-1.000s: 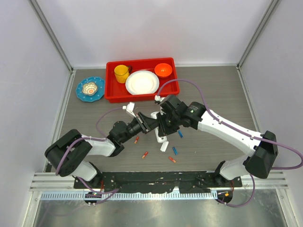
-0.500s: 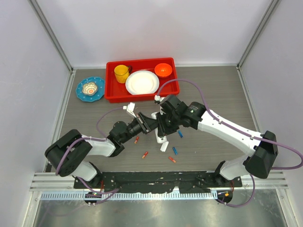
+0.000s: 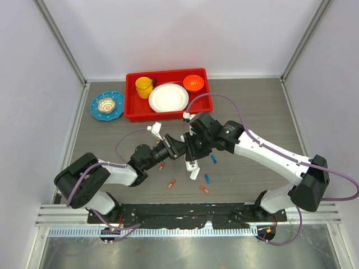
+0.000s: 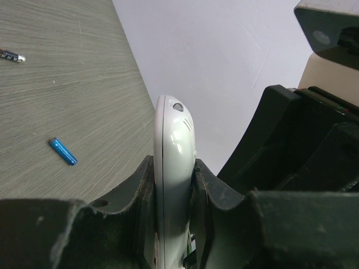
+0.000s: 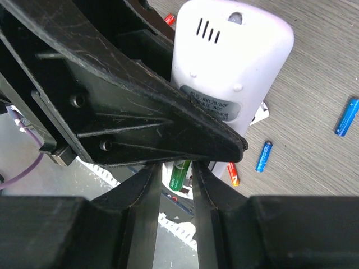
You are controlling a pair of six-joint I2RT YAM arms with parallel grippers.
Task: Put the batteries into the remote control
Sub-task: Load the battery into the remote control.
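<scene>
My left gripper point(image 4: 173, 168) is shut on the white remote control point(image 4: 174, 140) and holds it on edge above the table. In the right wrist view the remote control point(image 5: 230, 61) shows its back, label up. A green battery point(image 5: 180, 175) lies in its recess between the fingers of my right gripper point(image 5: 175, 168), whose jaws stand slightly apart from it, open. In the top view both grippers meet at the table's middle, left gripper point(image 3: 177, 147) and right gripper point(image 3: 193, 152). Loose batteries lie nearby: blue point(image 3: 207, 179), blue point(image 3: 213, 159), red point(image 3: 171, 183).
A small white cover piece point(image 3: 194, 174) lies on the table under the grippers. More red batteries point(image 3: 203, 189) sit near the front. A red tray point(image 3: 130, 112) with a yellow cup, white plate and orange bowl stands at the back, a blue dish point(image 3: 106, 105) to its left.
My right gripper's jaws have parted a little around the green battery. Both arms have stayed almost where they were, and the left grip on the remote is unchanged.
</scene>
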